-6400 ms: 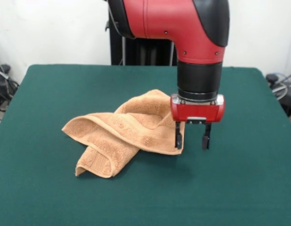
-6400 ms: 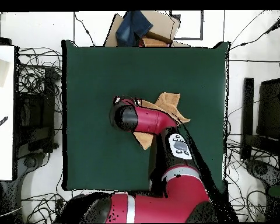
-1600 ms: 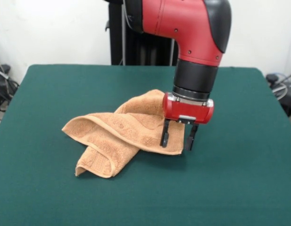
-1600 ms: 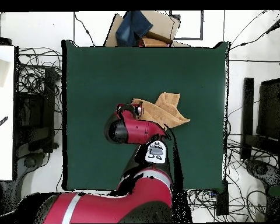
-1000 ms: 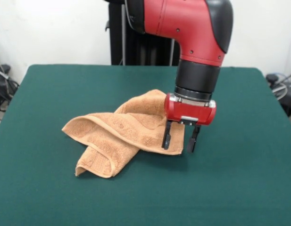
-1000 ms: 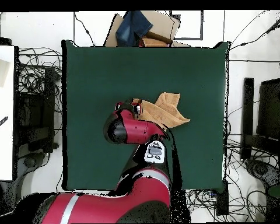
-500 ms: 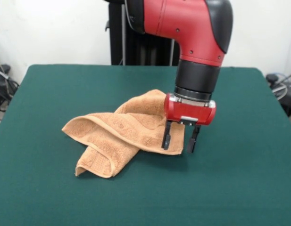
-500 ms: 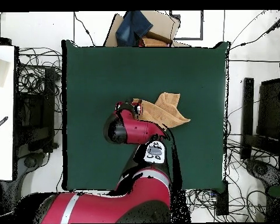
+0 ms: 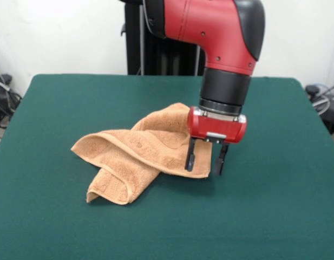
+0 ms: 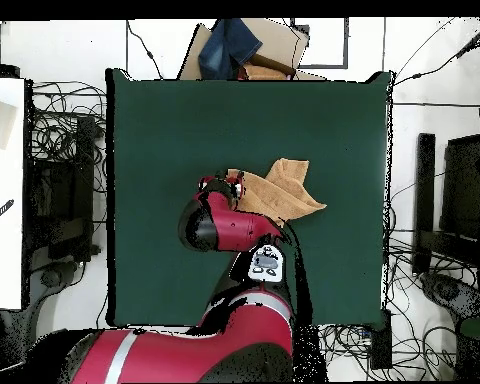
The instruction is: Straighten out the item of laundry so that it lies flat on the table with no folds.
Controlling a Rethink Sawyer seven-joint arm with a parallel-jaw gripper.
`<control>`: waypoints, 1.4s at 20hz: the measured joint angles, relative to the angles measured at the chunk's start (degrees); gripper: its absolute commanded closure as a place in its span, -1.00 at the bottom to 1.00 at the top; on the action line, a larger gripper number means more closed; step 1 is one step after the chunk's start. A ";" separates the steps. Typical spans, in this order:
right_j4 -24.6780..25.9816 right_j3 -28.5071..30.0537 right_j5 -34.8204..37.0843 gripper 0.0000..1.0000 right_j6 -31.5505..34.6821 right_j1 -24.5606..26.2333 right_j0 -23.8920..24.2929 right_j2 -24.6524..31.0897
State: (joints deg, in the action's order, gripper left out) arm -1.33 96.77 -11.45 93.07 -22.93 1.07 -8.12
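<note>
- Your gripper (image 9: 205, 161), fingers apart, straddles the towel (image 9: 137, 150) corner nearest the table (image 9: 275, 216) right edge, seemingly just above it.
- The towel's bulk trails toward the left edge.

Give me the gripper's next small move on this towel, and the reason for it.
Probably lower a little and close on the near corner. The gripper hangs with jaws open astride the right-hand corner of the crumpled towel, which lies folded over itself on the table. Pulling that corner outward could start undoing the folds.
</note>
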 measured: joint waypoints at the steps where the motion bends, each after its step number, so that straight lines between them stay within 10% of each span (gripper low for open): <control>1: 0.00 0.35 -0.40 -1.00 0.00 0.00 0.04 0.00; 28: -2.20 5.80 -5.14 -1.00 0.00 0.35 -0.37 0.00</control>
State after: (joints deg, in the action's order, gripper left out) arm -3.53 102.56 -16.59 93.07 -22.58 0.71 -8.12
